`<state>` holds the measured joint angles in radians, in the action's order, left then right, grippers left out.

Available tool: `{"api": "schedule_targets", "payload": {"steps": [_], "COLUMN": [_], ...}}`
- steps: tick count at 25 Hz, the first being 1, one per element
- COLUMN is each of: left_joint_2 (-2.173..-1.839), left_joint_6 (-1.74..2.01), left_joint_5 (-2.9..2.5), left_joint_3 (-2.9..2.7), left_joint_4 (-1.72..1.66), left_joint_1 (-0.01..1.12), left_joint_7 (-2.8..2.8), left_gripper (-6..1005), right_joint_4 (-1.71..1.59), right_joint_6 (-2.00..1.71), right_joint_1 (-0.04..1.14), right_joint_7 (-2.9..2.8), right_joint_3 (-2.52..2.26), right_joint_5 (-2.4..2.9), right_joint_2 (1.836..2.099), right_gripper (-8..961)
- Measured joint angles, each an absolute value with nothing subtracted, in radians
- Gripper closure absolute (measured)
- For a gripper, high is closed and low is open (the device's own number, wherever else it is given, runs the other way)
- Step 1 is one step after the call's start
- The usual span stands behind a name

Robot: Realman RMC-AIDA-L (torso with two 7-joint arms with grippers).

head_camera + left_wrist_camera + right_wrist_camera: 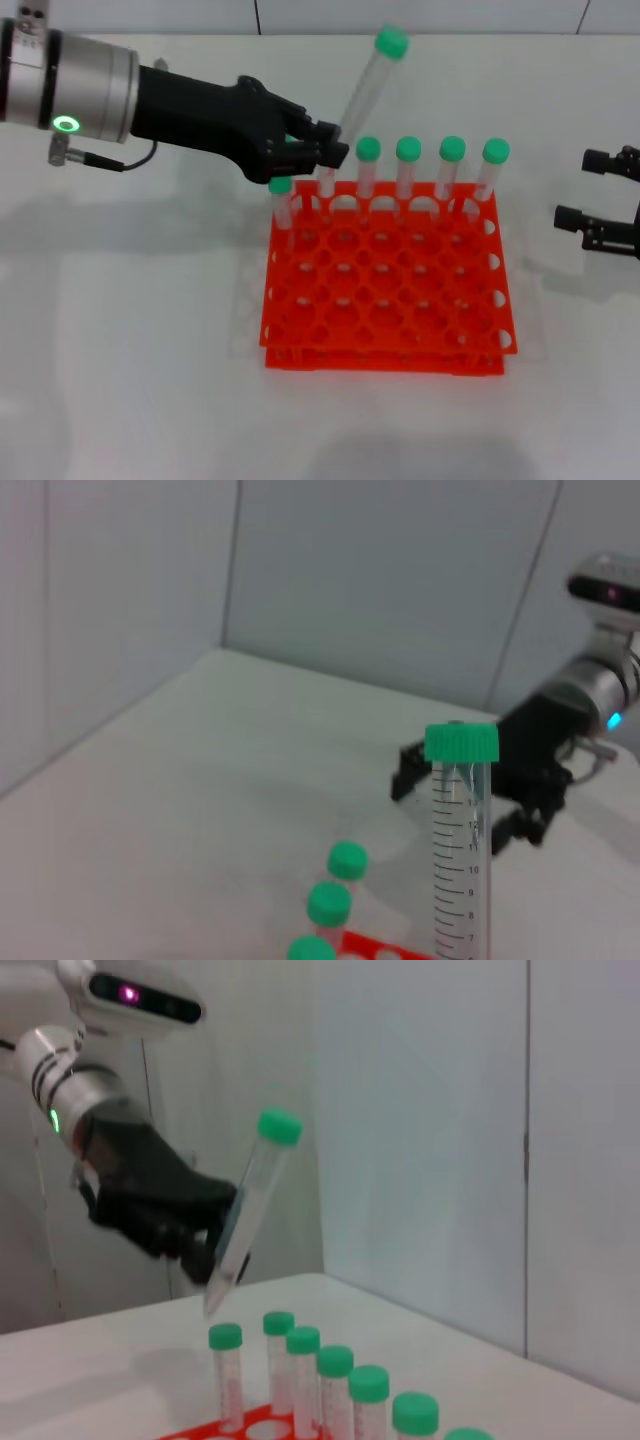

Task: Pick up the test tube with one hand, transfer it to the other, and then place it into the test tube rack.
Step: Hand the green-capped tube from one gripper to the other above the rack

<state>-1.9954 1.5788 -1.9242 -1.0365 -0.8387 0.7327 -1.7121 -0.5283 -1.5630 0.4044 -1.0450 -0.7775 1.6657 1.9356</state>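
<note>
White tabletop (120,360) fills the scene, backed by pale grey wall panels. Above the far left corner of the rack, the left gripper (325,148), black on a thick silver-and-white arm with a green ring light, has its fingers closed on the lower part of a test tube (366,82). That tube is clear with a round green screw cap, lifted clear of the rack and tilted so its cap leans up and toward the robot's right. The left wrist view shows printed graduation marks down its side. Below it sits the bright orange-red test tube rack (385,290), two tiers with a grid of round holes. Seven other green-capped tubes (408,168) stand upright in it, six along its far row and one in front at the left. The right gripper (610,205), black, hovers well apart at the right edge of the table, its fingers spread and holding nothing.
</note>
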Motion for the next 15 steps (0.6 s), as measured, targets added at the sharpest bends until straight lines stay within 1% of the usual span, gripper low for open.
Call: {"api": "schedule_targets", "payload": {"steps": [2, 4, 15], "left_joint_2": [-1.989, -1.989, -2.023], "left_joint_6": [1.576, 1.568, 1.526], "left_joint_5": [-1.942, -1.968, -1.999], "left_joint_3": [-1.039, -1.039, -1.044], "left_joint_4": [-0.789, -0.749, -0.715], "left_joint_1": [0.758, 0.783, 0.790], "left_joint_7": [-1.692, -1.673, -1.600], "left_gripper": [805, 805, 805], "right_joint_4": [-0.528, -0.527, -0.505], "right_joint_6": [-1.565, -1.566, -1.630], "right_joint_1": [0.410, 0.414, 0.452], "right_joint_7": [-1.051, -1.058, -1.224], "right_joint_3": [-0.778, -0.778, -0.750], "right_joint_5": [1.653, 1.646, 1.614], "right_joint_2": [1.934, 1.931, 1.893], "right_gripper": [111, 111, 112]}}
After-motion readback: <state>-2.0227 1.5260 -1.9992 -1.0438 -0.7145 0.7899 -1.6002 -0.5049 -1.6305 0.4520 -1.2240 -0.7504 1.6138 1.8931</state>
